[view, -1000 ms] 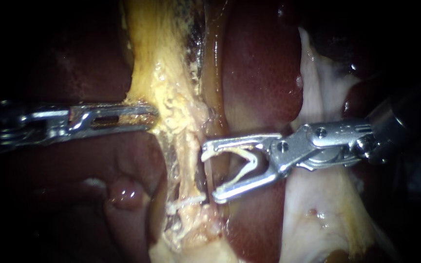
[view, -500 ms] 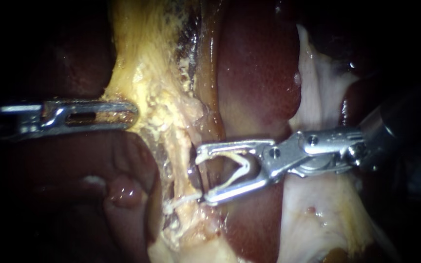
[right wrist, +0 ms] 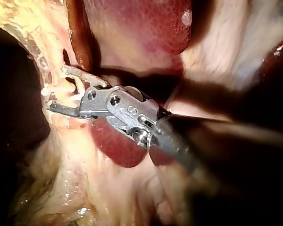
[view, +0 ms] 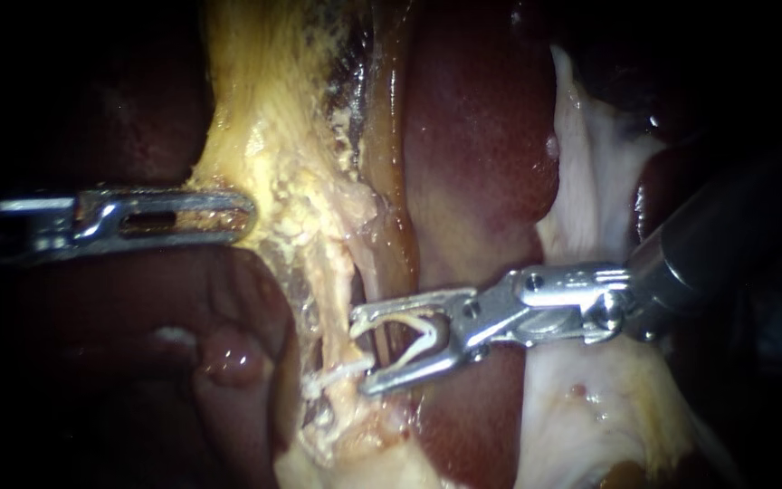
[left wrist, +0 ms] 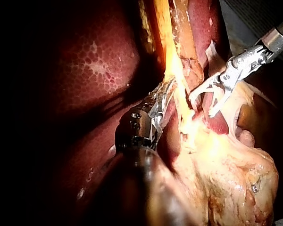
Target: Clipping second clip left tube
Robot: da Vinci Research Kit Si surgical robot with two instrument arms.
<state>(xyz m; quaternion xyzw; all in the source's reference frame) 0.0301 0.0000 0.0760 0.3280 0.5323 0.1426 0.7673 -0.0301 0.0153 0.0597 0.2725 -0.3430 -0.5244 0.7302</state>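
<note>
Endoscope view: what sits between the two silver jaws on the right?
The endoscope view shows a white V-shaped clip held between the right instrument's jaws, and a thin pale tube crossing the gap near their tips.

Tips of slotted steel left instrument (view: 244, 215) buried in yellow fatty tissue strand (view: 305, 204); beside it, contents of white V-shaped clip (view: 429, 328) indistinct.

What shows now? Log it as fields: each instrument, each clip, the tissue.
Left instrument: jaws shut on yellowish fatty tissue
Right instrument: jaws hold an open white V-shaped clip, tips at the pale tube
Placed clip: thin white closed clip across the tube, beside the lower jaw tip
Backdrop: dark red liver
</note>
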